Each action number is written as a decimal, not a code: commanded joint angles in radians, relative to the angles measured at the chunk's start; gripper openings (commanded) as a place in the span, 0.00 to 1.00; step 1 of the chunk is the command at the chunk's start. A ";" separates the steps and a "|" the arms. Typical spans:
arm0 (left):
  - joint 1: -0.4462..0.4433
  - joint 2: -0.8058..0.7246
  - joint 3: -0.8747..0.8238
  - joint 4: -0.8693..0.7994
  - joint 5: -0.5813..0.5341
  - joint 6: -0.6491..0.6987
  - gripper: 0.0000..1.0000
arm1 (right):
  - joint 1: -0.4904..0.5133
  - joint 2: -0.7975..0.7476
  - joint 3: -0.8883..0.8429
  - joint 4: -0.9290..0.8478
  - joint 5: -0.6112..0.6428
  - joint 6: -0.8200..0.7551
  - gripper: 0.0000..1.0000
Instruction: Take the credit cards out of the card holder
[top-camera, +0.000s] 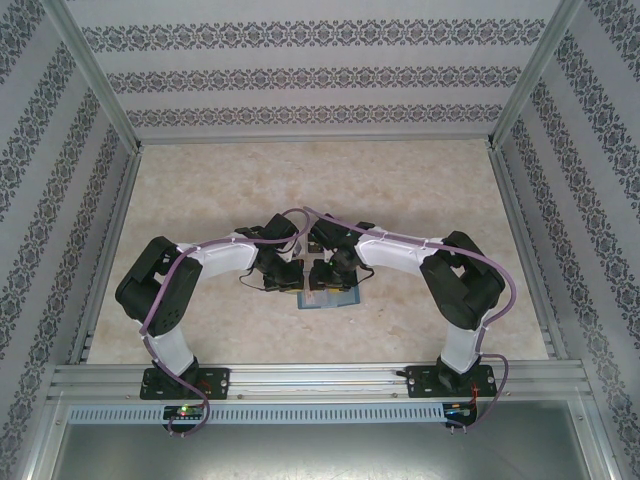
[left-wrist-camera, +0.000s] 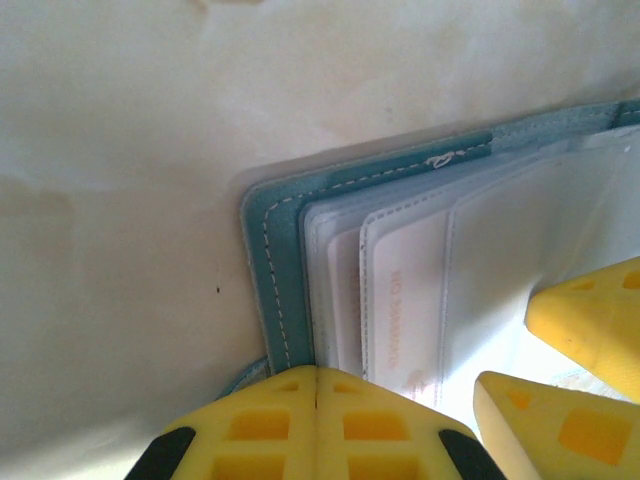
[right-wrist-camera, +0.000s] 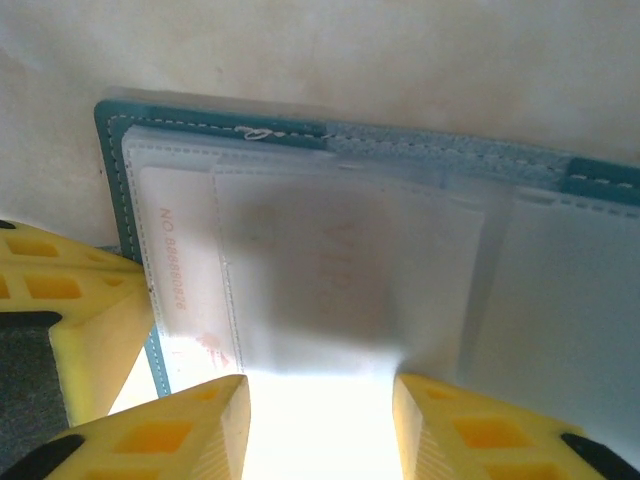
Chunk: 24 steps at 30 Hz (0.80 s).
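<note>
Top: card holder (top-camera: 330, 302) lies open on bench (top-camera: 420, 190), near front centre, under both wrists.
Left wrist: left fingers (left-wrist-camera: 260, 430) pressed shut at holder's teal edge.
Right wrist: right fingers (right-wrist-camera: 170, 440) parted, gripping nothing, astride clear sleeve (right-wrist-camera: 330, 280); pale credit cards (right-wrist-camera: 170, 280) apparently inside.

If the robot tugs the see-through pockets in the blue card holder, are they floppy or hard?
Probably floppy: the clear pockets look thin, with red print on a card showing through. The card holder likely won't roll, since it lies open and flat on the table. It looks light, so it may slide unless the shut left gripper at its edge pins it.
</note>
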 joint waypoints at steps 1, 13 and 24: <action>-0.012 0.010 -0.024 0.007 -0.009 -0.009 0.00 | 0.009 0.023 0.020 -0.046 0.033 -0.019 0.48; -0.012 0.008 -0.025 0.005 -0.011 -0.011 0.00 | 0.015 0.041 0.026 -0.041 0.028 -0.031 0.60; -0.012 0.009 -0.022 0.002 -0.009 -0.010 0.00 | 0.014 0.038 0.030 -0.051 0.043 -0.036 0.43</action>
